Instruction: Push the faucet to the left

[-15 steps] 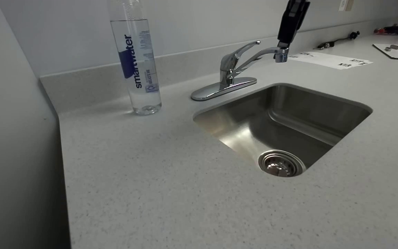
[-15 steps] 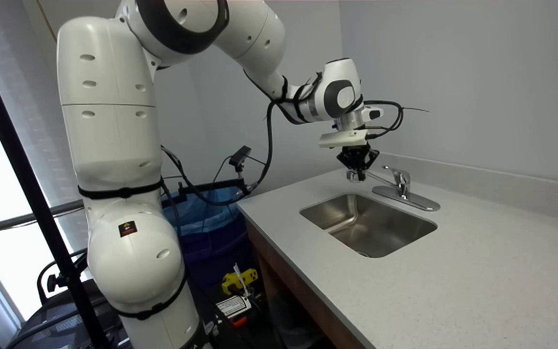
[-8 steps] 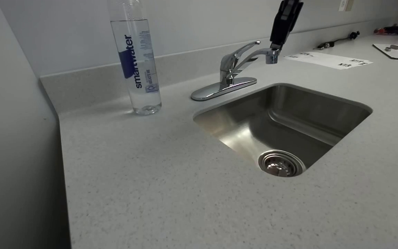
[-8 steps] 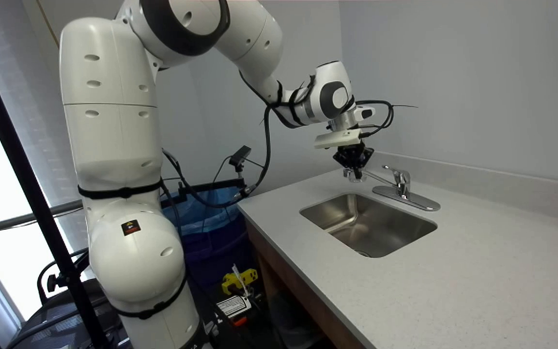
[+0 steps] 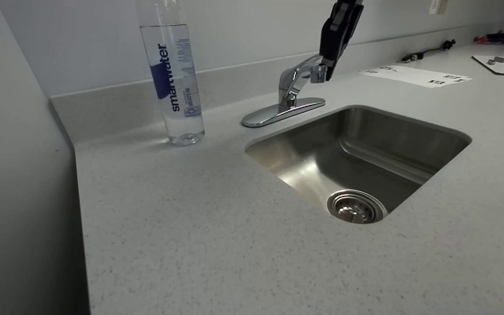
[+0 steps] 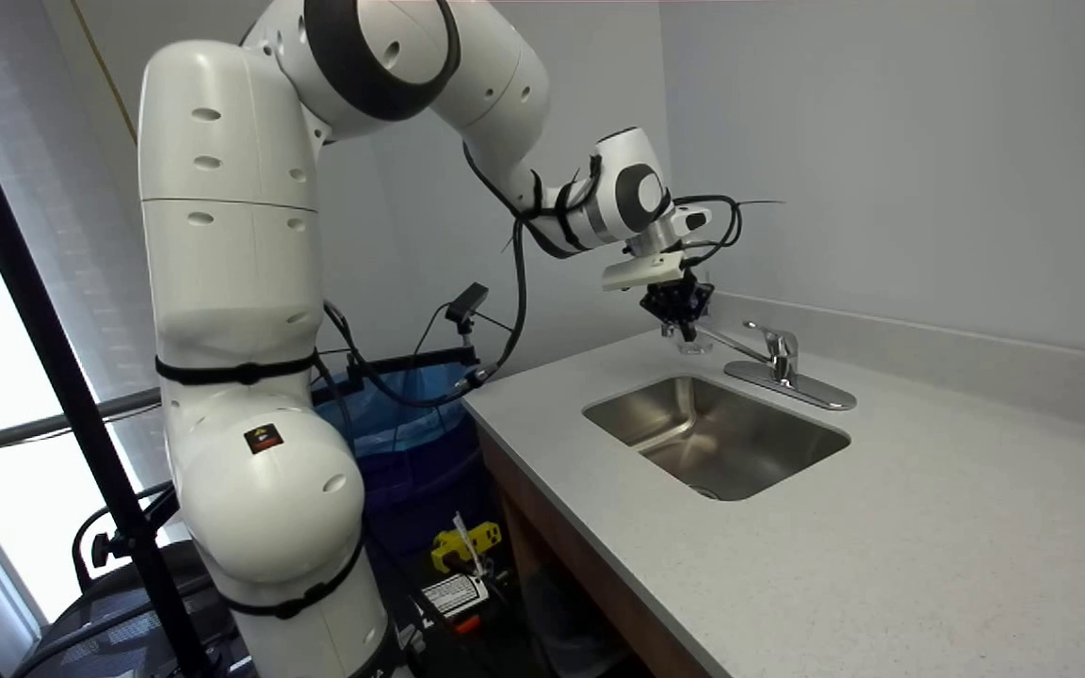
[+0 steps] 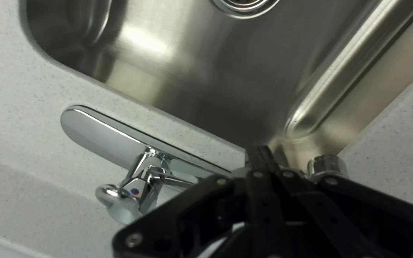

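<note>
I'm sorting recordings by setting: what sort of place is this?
Probably a lab or workroom, though a kitchenette is possible: a sink is set into a counter, a faucet stands beside it, and a robot arm reaches over the counter.

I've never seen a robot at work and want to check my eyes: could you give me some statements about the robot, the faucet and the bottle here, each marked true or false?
1. The gripper is close to the spout. True.
2. The gripper is wide open. False: it is shut.
3. The bottle stands upright on the counter. True.
4. The gripper holds the bottle. False: the two are apart.
5. A red-and-blue dot shows on the faucet. True.
6. The faucet is matt black. False: it is shiny and silver-coloured.
</note>
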Tool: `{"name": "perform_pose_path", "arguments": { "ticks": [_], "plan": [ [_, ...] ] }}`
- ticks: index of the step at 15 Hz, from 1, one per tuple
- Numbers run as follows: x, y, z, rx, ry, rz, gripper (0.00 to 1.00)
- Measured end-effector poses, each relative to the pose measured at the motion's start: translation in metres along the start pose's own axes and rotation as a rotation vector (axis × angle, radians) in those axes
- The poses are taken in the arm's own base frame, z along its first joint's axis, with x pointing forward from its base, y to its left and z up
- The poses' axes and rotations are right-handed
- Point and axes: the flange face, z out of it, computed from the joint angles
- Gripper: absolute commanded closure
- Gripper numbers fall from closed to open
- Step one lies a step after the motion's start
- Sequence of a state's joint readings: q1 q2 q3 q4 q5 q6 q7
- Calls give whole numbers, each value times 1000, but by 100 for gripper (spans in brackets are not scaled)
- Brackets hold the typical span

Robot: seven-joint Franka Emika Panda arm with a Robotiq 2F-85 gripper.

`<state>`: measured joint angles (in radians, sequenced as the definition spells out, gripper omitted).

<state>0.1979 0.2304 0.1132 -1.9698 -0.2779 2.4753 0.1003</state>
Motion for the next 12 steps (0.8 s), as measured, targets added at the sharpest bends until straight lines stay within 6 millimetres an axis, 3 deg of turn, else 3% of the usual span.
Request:
{"name": "perform_pose_path", "arguments": {
  "ticks": [12],
  "plan": [
    [37,-31,18,-6,36,24,100]
  ]
}}
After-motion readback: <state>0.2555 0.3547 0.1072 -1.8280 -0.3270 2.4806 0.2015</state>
